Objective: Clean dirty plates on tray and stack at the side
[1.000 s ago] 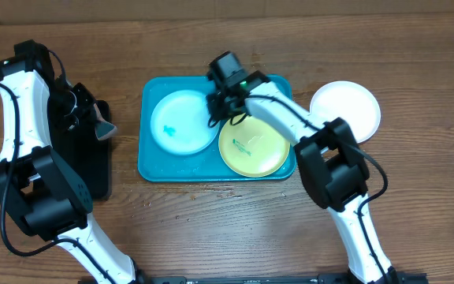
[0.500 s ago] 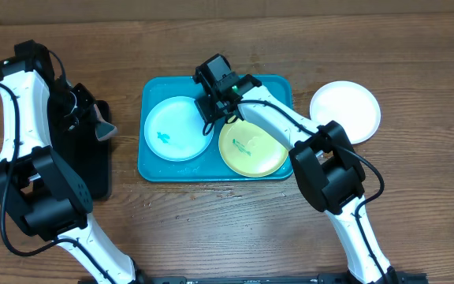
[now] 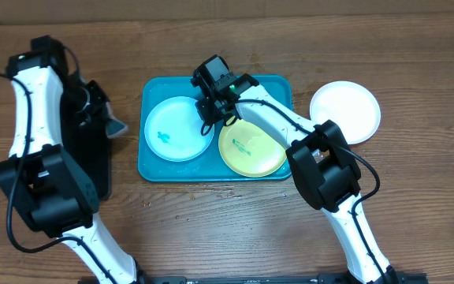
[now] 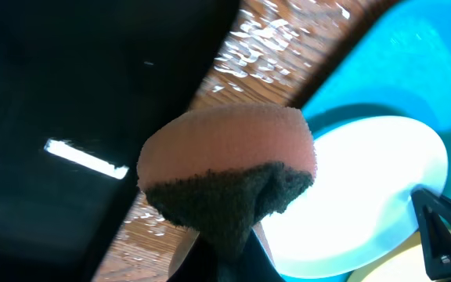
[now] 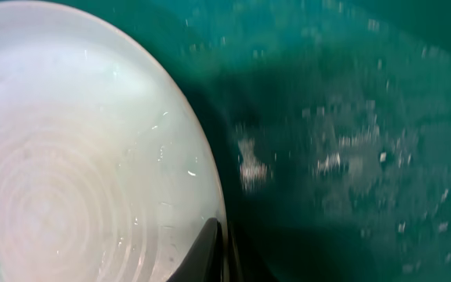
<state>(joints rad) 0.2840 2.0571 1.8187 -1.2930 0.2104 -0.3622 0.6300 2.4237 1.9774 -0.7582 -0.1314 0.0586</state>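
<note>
Quick status from the table (image 3: 211,229). My left jaws are clamped on a sponge (image 4: 229,157), pinching it from above. It has a pinkish top and a dark scrubby underside. It hangs by the right edge of the black tray (image 3: 93,177), between that and the teal tray (image 3: 154,167), not touching any plate.

My right jaws are together, down inside the teal tray at the right rim of the blue plate (image 3: 181,118). From the wrist cam the dark tips sit right against that rim, with bare wet-looking tray floor off to the side. I honestly can't tell if the rim is pinched between them or if they're just closed next to it.

Where the plates are:
- The blue plate lies flat in the left half of the tray, with a blue-green smear (image 3: 162,136) left of its middle.
- The yellow plate (image 3: 265,158) lies flat in the right half, nearer the front edge and just beside the blue one. It has its own smear (image 3: 243,143) near its middle.
- The white plate (image 3: 345,110) is off the tray, flat on the table just to the right. It's on its own with nothing stacked on it.

So two plates are in the tray and one is at the side.
</note>
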